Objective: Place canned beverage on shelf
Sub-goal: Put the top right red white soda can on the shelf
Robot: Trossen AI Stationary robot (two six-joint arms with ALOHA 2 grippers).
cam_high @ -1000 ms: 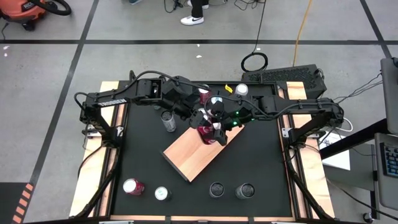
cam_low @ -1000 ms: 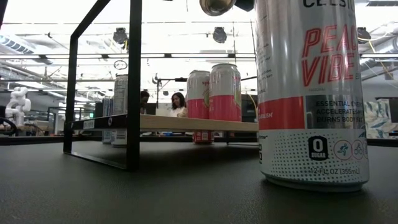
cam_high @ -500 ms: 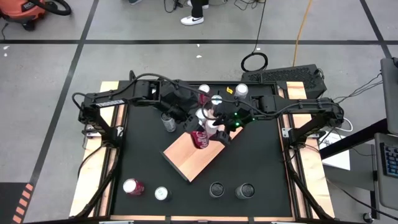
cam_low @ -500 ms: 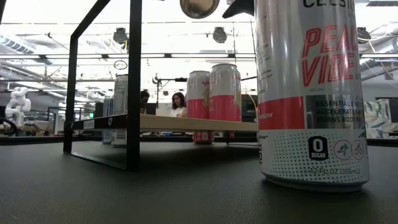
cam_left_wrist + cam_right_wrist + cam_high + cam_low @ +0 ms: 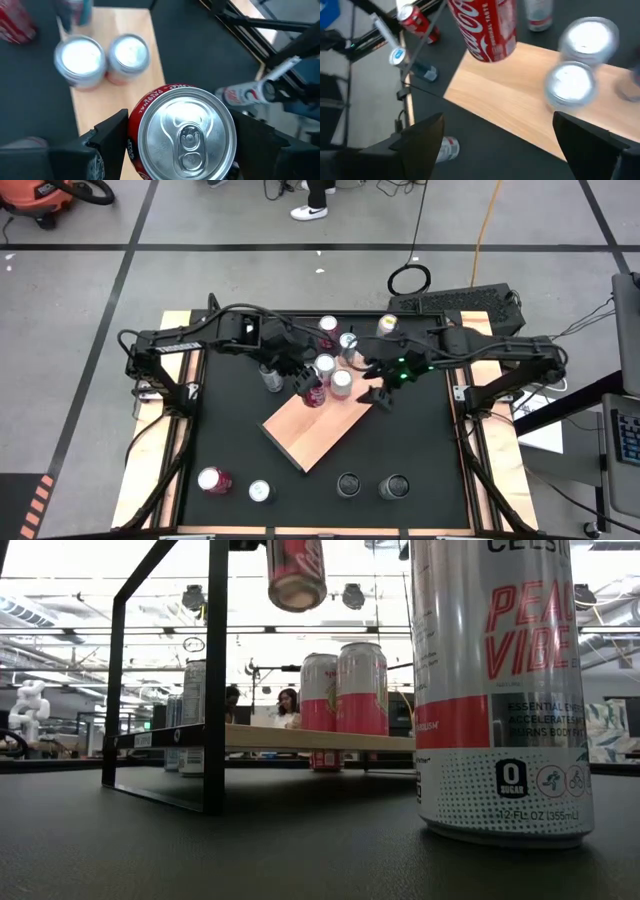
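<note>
Wood, metal and matt black

The shelf (image 5: pixel 318 422) is showing smooth pale wood, edged in thin black metal; above it a glossy red can (image 5: pixel 180 132) is gleaming with a brushed silver lid, while the tabletop (image 5: pixel 420 435) around the shelf is looking matt black.

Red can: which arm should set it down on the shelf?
Left. Its gripper already holds the red can above the shelf; the right gripper is open, empty, off the shelf's edge.

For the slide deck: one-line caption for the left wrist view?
Left gripper holds a red Coca-Cola can above the wooden shelf, where two silver-topped cans already stand side by side.
</note>
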